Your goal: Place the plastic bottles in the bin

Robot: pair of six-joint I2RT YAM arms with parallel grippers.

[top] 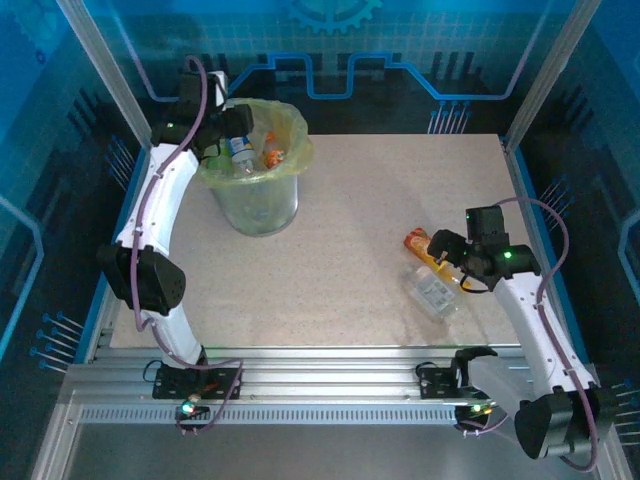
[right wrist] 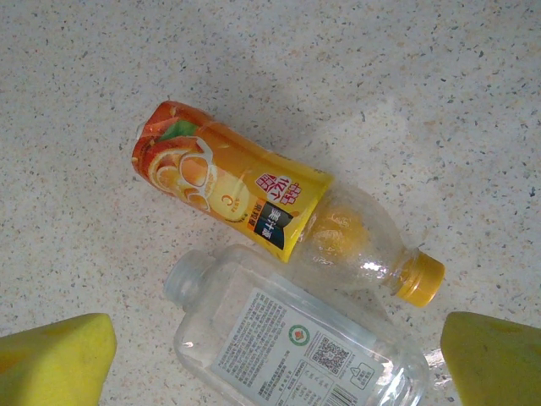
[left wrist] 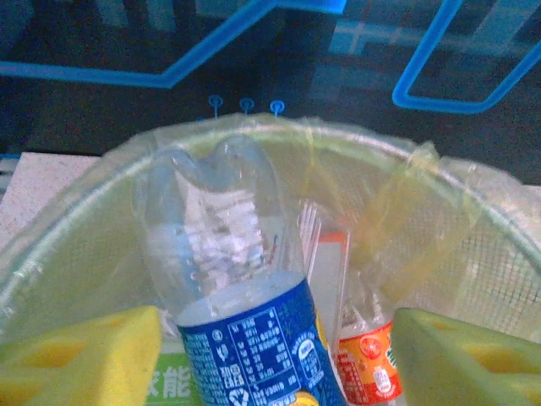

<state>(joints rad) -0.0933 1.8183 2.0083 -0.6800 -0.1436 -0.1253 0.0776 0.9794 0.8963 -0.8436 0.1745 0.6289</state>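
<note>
**Desk:** How is your left pincer standing?

**Me:** My left pincer (top: pixel 226 132) hangs over the mouth of the bin with its yellow pads (left wrist: pixel 84 359) spread wide. Between them I see a clear plastic bottle with a dark blue label (left wrist: pixel 254 338), its base pointing away from my wrist camera. There is a gap between it and the right pad. There is a small gap between it and the left pad too.

**Desk:** And the bin itself?

**Me:** The round pale green plastic bin with a translucent yellow-green liner (top: pixel 255 205) stands at the far left of the speckled beige surface (top: pixel 370 190), directly under that pincer. Inside it, just beside the blue one, is a small bottle with an orange label (left wrist: pixel 368 372).

**Desk:** Right side?

**Me:** My right pincer (right wrist: pixel 270 376) is wide apart and holds nothing. It hovers above two bottles near the right edge of the surface, well apart from the bin. One is a clear bottle with an orange-and-yellow fruit label and an orange cap (right wrist: pixel 245 190), lying on its side. Right against it, nearer the arm bases, lies a clear flat-sided bottle with a white printed label (right wrist: pixel 296 351).
</note>
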